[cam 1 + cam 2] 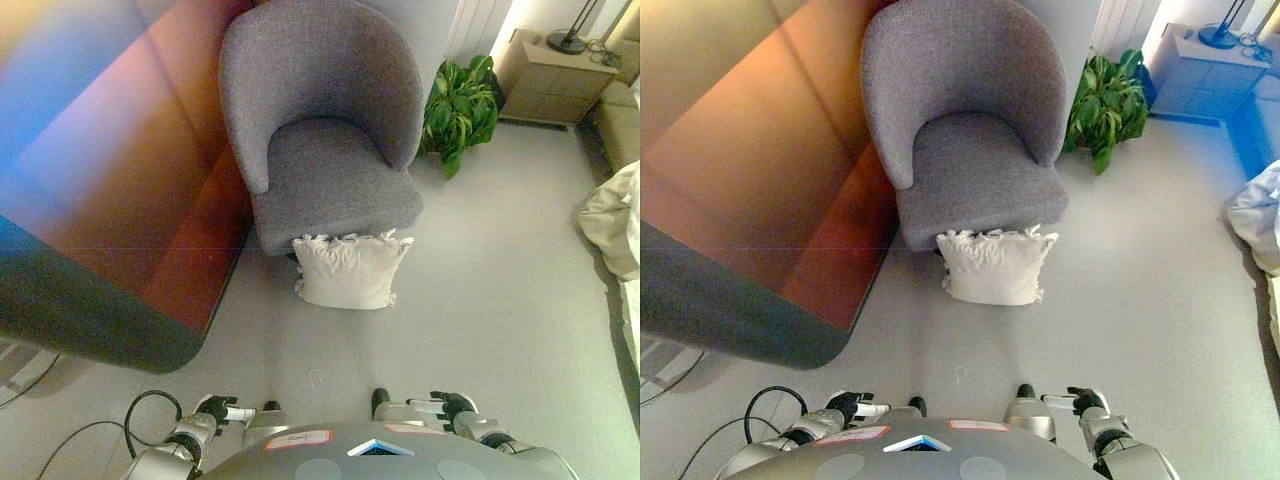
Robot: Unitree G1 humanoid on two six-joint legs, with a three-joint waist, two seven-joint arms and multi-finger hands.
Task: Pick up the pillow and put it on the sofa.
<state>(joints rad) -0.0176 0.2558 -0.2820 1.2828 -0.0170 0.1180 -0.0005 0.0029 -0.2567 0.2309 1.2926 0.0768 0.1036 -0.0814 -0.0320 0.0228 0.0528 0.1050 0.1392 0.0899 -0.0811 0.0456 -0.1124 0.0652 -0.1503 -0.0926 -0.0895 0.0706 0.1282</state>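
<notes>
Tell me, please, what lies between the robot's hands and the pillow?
Only bare grey floor separates the left hand and right hand from the pillow, in both eye views.

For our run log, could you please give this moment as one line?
pillow: floor, against armchair | left hand, right hand: low, empty | pickup: not started

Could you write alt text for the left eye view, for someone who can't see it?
A white pillow lies on the grey floor against the front of a grey armchair. The robot's left hand and right hand hang low, holding nothing.
</notes>
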